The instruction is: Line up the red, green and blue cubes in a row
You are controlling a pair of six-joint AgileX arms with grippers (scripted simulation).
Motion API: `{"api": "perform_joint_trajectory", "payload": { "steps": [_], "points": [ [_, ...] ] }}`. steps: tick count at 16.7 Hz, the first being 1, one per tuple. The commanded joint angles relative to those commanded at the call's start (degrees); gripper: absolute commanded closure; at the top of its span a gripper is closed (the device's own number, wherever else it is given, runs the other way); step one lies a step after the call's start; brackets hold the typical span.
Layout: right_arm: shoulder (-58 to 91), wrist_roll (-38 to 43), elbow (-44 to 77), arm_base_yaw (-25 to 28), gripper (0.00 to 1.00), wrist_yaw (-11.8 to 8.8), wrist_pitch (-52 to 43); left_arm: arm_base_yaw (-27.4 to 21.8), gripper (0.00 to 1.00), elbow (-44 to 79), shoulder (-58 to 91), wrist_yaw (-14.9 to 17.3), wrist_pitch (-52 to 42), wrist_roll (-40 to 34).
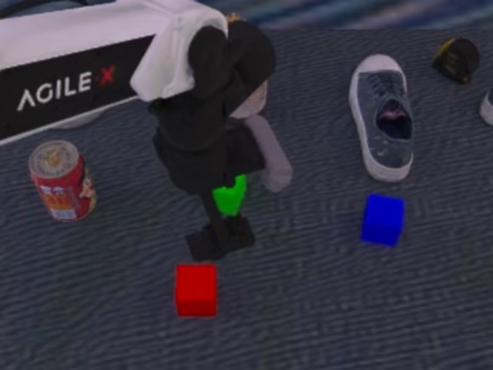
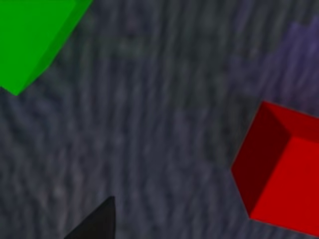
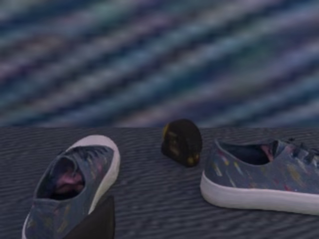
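The green cube (image 1: 230,196) rests on the dark mat, partly hidden under my left arm. The red cube (image 1: 196,290) lies just nearer the front edge, and the blue cube (image 1: 383,220) sits apart to the right. My left gripper (image 1: 222,237) hangs open over the mat between the green and red cubes, holding nothing. In the left wrist view one dark fingertip (image 2: 97,224) shows over bare mat, with the green cube (image 2: 30,35) and the red cube (image 2: 284,174) off to either side. My right arm is outside the top view. Its fingertip (image 3: 97,221) shows, open, near a shoe.
A red drink can (image 1: 62,181) stands at the left. A blue sneaker (image 1: 381,116) lies behind the blue cube, and a dark tape measure (image 1: 456,59) sits at the back right. A second shoe (image 1: 487,108) peeks in at the right edge.
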Motion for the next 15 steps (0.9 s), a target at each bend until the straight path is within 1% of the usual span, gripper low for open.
{"api": "perform_joint_trajectory", "payload": {
  "steps": [2,7,9,12,15],
  "points": [
    [0.0,0.0,0.0,0.0,0.0,0.0,0.0,1.0,0.0,6.4,4.8,-0.1,-2.2,-8.3],
    [0.0,0.0,0.0,0.0,0.0,0.0,0.0,3.7,0.0,22.4,16.6,-0.3,-7.5,-31.6],
    [0.0,0.0,0.0,0.0,0.0,0.0,0.0,4.7,0.0,27.8,20.2,-0.4,-8.9,-38.9],
    [0.0,0.0,0.0,0.0,0.0,0.0,0.0,5.8,0.0,33.4,23.5,-0.6,-10.1,-45.5],
    [0.0,0.0,0.0,0.0,0.0,0.0,0.0,6.1,0.0,34.6,24.1,-0.6,-10.3,-46.9]
  ]
}}
